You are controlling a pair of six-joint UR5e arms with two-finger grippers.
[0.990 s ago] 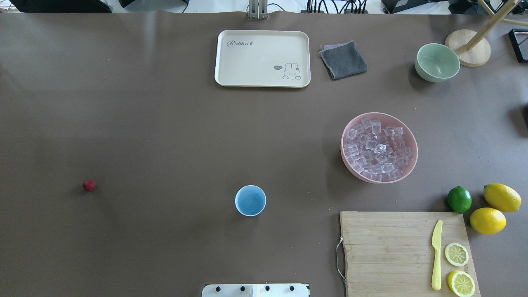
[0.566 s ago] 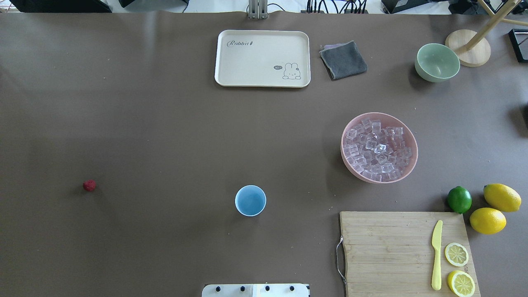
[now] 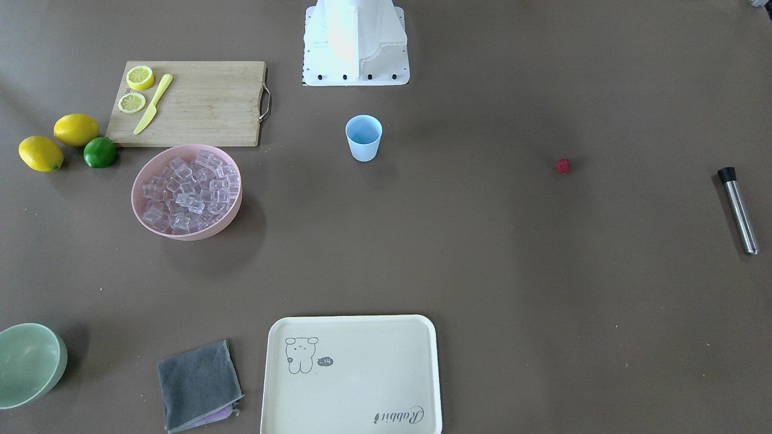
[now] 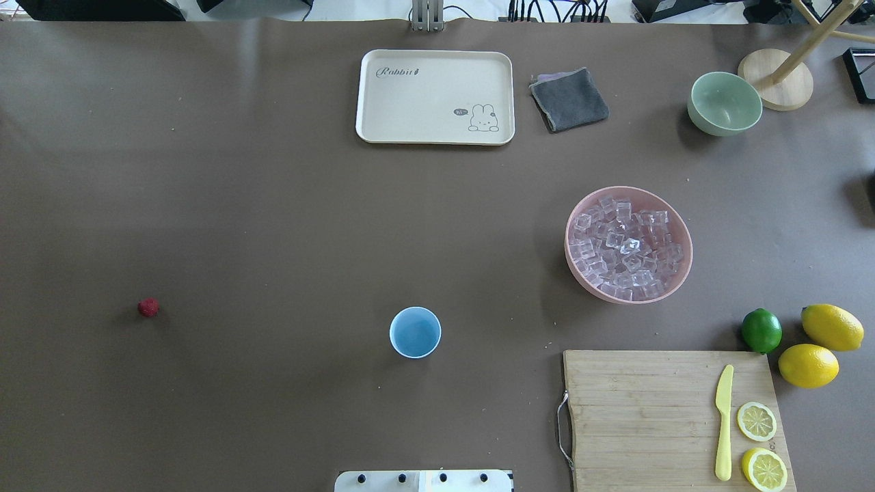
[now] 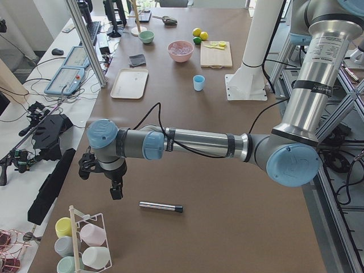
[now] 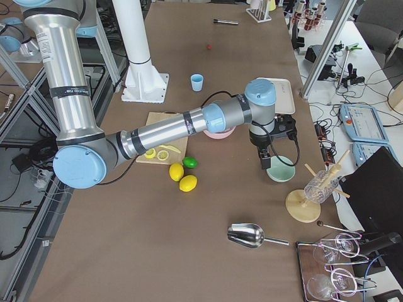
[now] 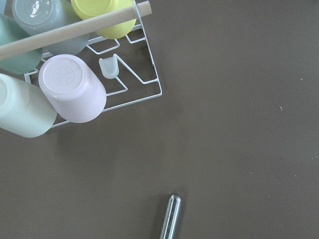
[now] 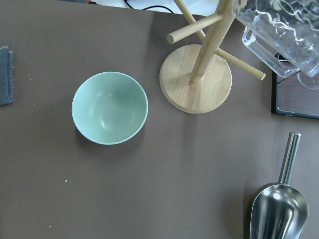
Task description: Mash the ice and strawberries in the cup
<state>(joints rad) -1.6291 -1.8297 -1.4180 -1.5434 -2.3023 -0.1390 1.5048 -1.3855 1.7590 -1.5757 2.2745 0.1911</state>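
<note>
Proximity governed the coming move. We found the left gripper [image 5: 116, 186] hanging over the table, with the slim steel muddler with a black cap [image 5: 161, 206] just beside and below it. The muddler's long axis ran from the robot's side to the operators' side, cap toward the robot. The right gripper [image 6: 267, 162] hung above the pale green bowl [image 8: 109, 108]. For both grippers we could tell that the fingers were parted.

Inward from the left gripper lay the tiny dark red bumpy berry [image 4: 147, 307]. Beyond it stood the small light blue plastic tumbler [image 4: 415, 332], upright and empty. The clear glassy ice cubes [image 4: 625, 246] filled the pink bowl [image 4: 569, 256], near the right gripper and well apart from the left.

We judged the left arm nearer for berry and muddler, and the right arm nearer for ice.
</note>
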